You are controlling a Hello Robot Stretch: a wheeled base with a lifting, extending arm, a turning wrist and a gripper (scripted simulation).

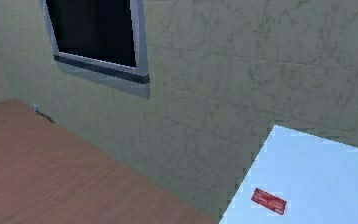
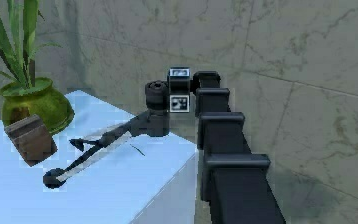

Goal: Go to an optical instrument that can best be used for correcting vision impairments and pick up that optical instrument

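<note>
Eyewear of recognisable shape cannot be made out. The closest match is a thin dark sliver (image 2: 137,151) lying on the pale blue table (image 2: 127,195) in the arm side view, just beside the gripper's fingers (image 2: 107,138). Whether it touches them cannot be told.

The gripper (image 2: 72,163) reaches from its dark body down toward the view's left, low over the tabletop. Its grip state cannot be determined, nor can it be told whether it holds anything. The arm (image 2: 227,150) rises as a dark square bar from the bottom edge, with the two white marker squares (image 2: 178,85) at its far end.

Near the fingertips, toward the view's left, a small brown block (image 2: 29,138) stands on the table. Behind it is a plant (image 2: 15,40) in a green pot (image 2: 32,102).

In the forward view, the table corner (image 1: 317,165) carries a small red card (image 1: 270,200). Beyond it are a wooden floor (image 1: 47,165), a mottled wall (image 1: 247,60) and a dark window (image 1: 95,30) in a grey frame.
</note>
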